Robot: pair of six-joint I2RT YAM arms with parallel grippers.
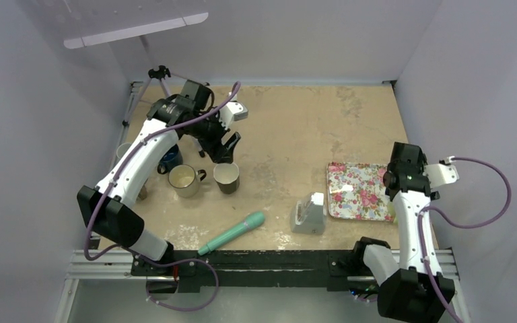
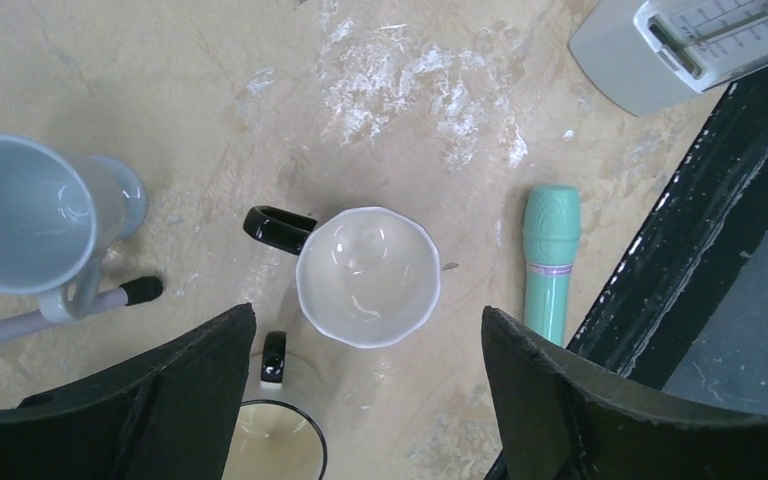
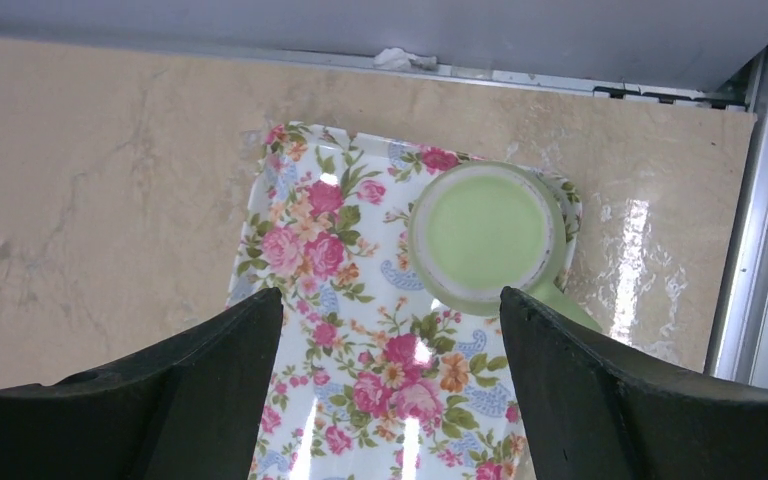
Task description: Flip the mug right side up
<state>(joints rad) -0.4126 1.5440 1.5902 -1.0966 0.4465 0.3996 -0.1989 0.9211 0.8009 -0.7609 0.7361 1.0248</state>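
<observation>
Mug [image 2: 367,275] is standing mouth-up on the table [image 1: 296,134], right below my left gripper [image 1: 223,147]; jaws spread, not touching it. Right gripper [image 3: 392,300] also spread, hovering over the floral tray [image 3: 320,250]. Flip doesn't look done to me, the green mug on the tray is still upside down.

mug [image 2: 368,275]: white inside, dark outside, many-sided rim, black handle
state: empty, nothing gripping it
pose: upright, mouth up, base on table [image 1: 289,134]
handle: sticks out sideways, to upper left in left wrist view
spot: left-centre of table, just right of cream mug [image 1: 183,178], not touching it
</observation>
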